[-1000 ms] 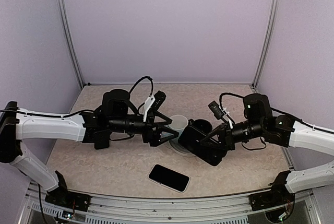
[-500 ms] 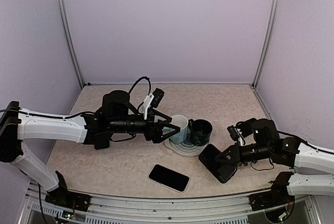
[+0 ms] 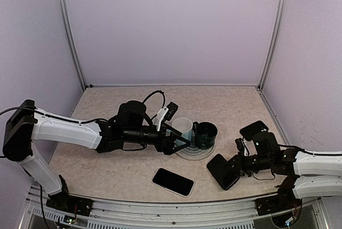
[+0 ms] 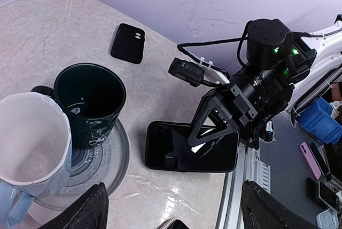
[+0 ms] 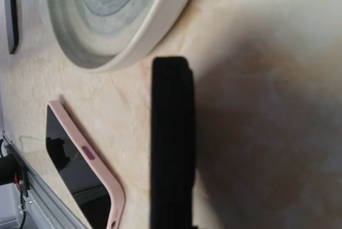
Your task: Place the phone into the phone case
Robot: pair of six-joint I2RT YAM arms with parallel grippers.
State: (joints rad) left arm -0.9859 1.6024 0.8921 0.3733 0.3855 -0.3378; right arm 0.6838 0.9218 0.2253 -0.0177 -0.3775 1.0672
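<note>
Top external view: right gripper [image 3: 236, 166], clamped on the black phone case [image 3: 222, 171], has the phone [image 3: 172, 181] lying flat at its 9 o'clock, long axis 10-to-4, nearer the wide-open, empty left gripper [image 3: 180, 144] at the phone's 12 o'clock.

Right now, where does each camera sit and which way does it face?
Top camera: above and behind the arm bases, looking down on the table; both arms show, left gripper open, right gripper shut on the case.
Left wrist: faces the right gripper past the dark mug; own fingertips at the bottom.
Right wrist: low, looks along the table at the plate; own fingers not clear.
Shared: top and right wrist both show the phone.
</note>
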